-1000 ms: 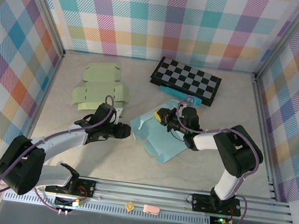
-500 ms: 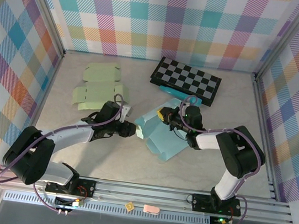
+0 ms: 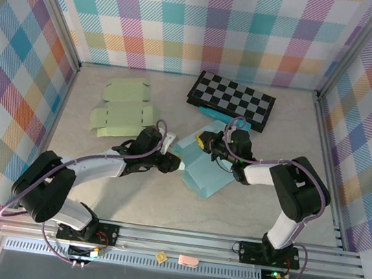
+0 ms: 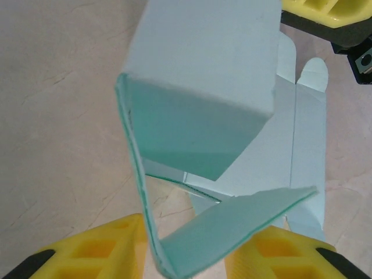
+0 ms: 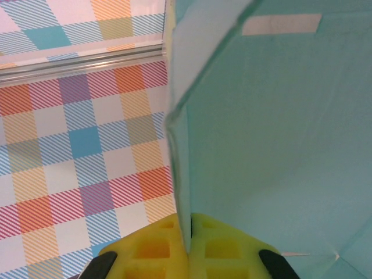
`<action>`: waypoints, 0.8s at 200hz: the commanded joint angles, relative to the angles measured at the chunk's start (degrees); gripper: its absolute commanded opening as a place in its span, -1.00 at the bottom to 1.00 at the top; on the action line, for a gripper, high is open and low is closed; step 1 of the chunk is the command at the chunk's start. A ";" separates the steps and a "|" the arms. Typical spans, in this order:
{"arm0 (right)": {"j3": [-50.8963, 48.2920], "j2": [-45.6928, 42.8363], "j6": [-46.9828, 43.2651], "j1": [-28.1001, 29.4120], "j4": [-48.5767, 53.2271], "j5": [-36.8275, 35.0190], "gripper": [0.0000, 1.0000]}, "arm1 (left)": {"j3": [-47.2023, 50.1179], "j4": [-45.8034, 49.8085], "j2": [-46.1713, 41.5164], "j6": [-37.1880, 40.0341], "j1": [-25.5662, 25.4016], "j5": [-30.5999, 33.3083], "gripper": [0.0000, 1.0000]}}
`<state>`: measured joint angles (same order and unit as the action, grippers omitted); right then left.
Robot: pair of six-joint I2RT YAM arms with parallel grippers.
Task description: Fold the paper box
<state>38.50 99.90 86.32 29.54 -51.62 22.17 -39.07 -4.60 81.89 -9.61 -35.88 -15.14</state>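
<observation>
Paper box (image 3: 206, 178) flap loose between left fingers (image 4: 87, 256); right fingers (image 5: 151, 251) together on its edge.

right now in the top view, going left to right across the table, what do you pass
green sheets → left gripper → blue box → right arm

The beige counter (image 3: 136, 198) carries flat green box blanks (image 3: 116, 119) (far left), a checkerboard (image 3: 232, 99), and the pale blue paper box (image 3: 203, 178).
</observation>
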 commanded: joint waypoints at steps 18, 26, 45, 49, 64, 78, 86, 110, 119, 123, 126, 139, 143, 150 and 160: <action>1.99 -0.18 1.12 0.05 -0.23 0.50 -1.00 | -2.35 -4.79 2.27 -0.57 -2.29 3.67 -0.29; 2.03 -0.12 1.26 0.04 -0.29 0.41 -1.00 | -2.74 -4.99 2.93 -0.59 -2.73 4.62 -0.30; 2.28 0.02 1.26 0.05 -0.25 0.50 -1.00 | -3.30 -5.24 4.48 -0.83 -3.55 7.34 -0.33; 2.21 -0.11 1.17 0.06 -0.15 0.46 -1.00 | -3.34 -5.47 4.67 -0.98 -3.66 7.88 -0.33; 1.77 -0.47 0.87 0.01 0.09 0.11 -1.00 | -3.12 -6.22 5.21 -1.77 -3.91 10.28 -0.30; 0.89 -0.29 0.69 0.06 -1.50 -0.24 -1.00 | -3.20 -6.71 5.79 -2.32 -4.10 11.62 -0.28; 0.38 0.09 0.77 0.00 -2.81 -0.37 -1.00 | -3.29 -6.74 6.13 -2.46 -4.31 12.61 -0.27; -0.83 1.71 0.69 0.01 -6.06 -0.47 -1.00 | -3.51 -6.61 6.91 -2.64 -5.00 15.47 -0.26; -1.17 2.18 0.60 0.00 -6.58 -0.42 -1.00 | -3.55 -6.65 7.22 -2.78 -5.24 16.30 -0.26; -1.47 2.31 0.56 -0.01 -6.85 -0.46 -1.00 | -3.56 -6.61 7.36 -2.79 -5.33 16.69 -0.26; -1.67 2.39 0.52 -0.01 -7.00 -0.46 -1.00 | -3.56 -6.64 7.45 -2.79 -5.38 16.94 -0.26; -2.13 2.84 0.51 -0.01 -7.86 -0.55 -1.00 | -3.53 -6.82 7.89 -3.05 -5.60 17.79 -0.25; -2.25 2.92 0.59 -0.01 -7.94 -0.55 -1.00 | -3.56 -6.90 8.02 -3.12 -5.63 18.11 -0.26; -2.24 3.10 0.47 -0.01 -7.76 -0.47 -1.00 | -3.67 -6.83 8.26 -3.14 -5.88 18.92 -0.26; -2.20 3.55 0.18 0.02 -7.54 -0.38 -1.00 | -3.73 -7.02 8.57 -3.27 -6.13 19.59 -0.26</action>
<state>37.32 101.97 86.52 29.52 -56.69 21.26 -41.19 -9.43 89.43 -12.23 -41.01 0.23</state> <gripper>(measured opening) 0.054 0.372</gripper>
